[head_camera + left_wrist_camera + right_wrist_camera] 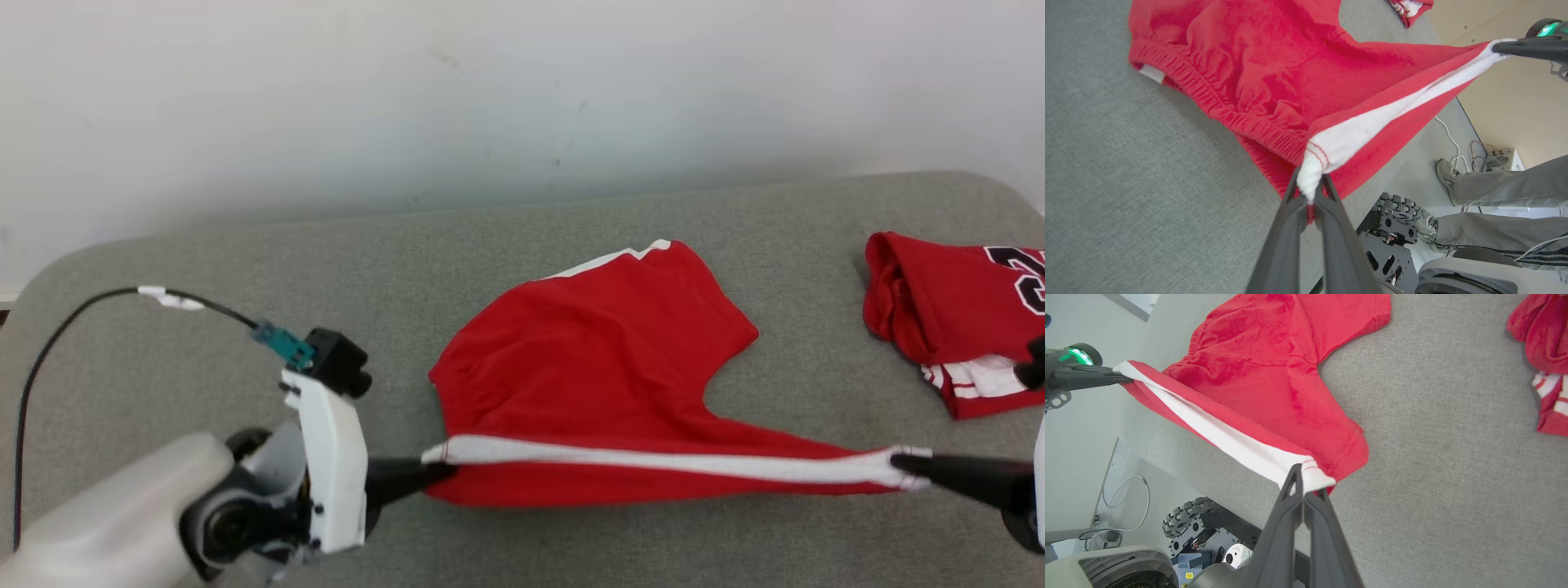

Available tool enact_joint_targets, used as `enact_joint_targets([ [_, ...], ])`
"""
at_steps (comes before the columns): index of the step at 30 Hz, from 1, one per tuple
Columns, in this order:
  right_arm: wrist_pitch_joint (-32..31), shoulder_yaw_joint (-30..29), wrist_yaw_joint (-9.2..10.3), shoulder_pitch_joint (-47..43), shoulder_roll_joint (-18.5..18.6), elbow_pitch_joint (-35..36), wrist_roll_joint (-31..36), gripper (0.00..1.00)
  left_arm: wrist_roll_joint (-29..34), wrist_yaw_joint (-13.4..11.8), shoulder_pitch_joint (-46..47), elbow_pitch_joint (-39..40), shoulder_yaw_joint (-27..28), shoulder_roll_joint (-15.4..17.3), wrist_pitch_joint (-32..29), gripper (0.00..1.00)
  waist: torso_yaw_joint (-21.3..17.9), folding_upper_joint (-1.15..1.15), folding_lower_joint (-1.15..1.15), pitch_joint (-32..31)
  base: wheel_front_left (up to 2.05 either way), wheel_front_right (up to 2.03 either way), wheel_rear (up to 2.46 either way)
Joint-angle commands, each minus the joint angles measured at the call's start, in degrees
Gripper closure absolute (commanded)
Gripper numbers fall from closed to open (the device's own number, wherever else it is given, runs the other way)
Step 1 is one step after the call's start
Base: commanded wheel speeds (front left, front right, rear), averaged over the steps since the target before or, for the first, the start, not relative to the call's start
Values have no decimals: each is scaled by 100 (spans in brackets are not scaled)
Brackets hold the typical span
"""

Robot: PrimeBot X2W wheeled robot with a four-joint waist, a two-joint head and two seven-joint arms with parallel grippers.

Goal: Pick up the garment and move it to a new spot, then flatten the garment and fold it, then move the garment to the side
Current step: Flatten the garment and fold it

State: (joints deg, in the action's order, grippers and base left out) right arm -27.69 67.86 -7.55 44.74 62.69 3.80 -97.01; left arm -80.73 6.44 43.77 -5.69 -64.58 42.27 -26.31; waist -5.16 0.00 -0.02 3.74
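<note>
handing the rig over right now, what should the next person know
Left gripper: shut on the red shorts, at the waistband end of the white stripe.
Right gripper: shut on the stripe's hem end.
The stripe edge is raised and pulled taut between them; the rest of the shorts lies on the grey table. A second red garment sits at the table's right end.
Done: shorts gripped and stretched.
Left: lay flat, fold, move aside.
</note>
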Motion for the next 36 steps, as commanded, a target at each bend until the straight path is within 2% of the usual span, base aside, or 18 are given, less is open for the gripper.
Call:
enact_joint_targets([
  [1,-130,-89,14,273,-128,-177,-79,100,-183,-1,231,-117,93,-22,-186,100,142,0,2,273,0,0,0],
  [5,-610,-197,14,1029,-562,-954,-140,100,-437,25,836,-536,269,-208,-681,100,312,0,2,744,0,0,0],
  [6,-610,-197,14,1029,-562,-954,-140,100,-437,25,836,-536,269,-208,-681,100,312,0,2,744,0,0,0],
  [10,-959,-255,14,1828,-1099,-1784,-22,100,-555,37,1369,-923,381,-403,-1066,100,474,0,2,1242,0,0,0],
  [14,-1129,-288,14,2456,-1474,-2400,151,100,-537,61,1800,-1216,481,-624,-1164,100,652,0,2,1670,0,0,0],
  [23,-1076,-356,14,3362,-1945,-3365,590,100,-376,101,2382,-1650,611,-957,-1082,100,1005,0,2,2292,0,0,0],
  [32,-1198,-338,14,3942,-2382,-4180,826,100,-468,96,2773,-2128,668,-1342,-1163,100,1268,0,2,2730,0,0,0],
  [33,-1185,-330,14,3964,-2450,-4247,841,92,-477,97,2786,-2178,666,-1387,-1162,100,1274,0,2,2743,0,0,0],
  [34,-1170,-325,14,3984,-2515,-4302,853,75,-479,97,2808,-2227,658,-1426,-1161,77,1277,0,2,2755,0,0,0],
  [35,-1155,-330,14,3997,-2564,-4383,853,35,-472,97,2833,-2274,652,-1461,-1154,53,1276,0,2,2764,0,0,0],
  [36,-1144,-328,14,3999,-2612,-4436,864,0,-463,97,2845,-2309,644,-1487,-1145,0,1270,0,2,2765,0,0,0],
])
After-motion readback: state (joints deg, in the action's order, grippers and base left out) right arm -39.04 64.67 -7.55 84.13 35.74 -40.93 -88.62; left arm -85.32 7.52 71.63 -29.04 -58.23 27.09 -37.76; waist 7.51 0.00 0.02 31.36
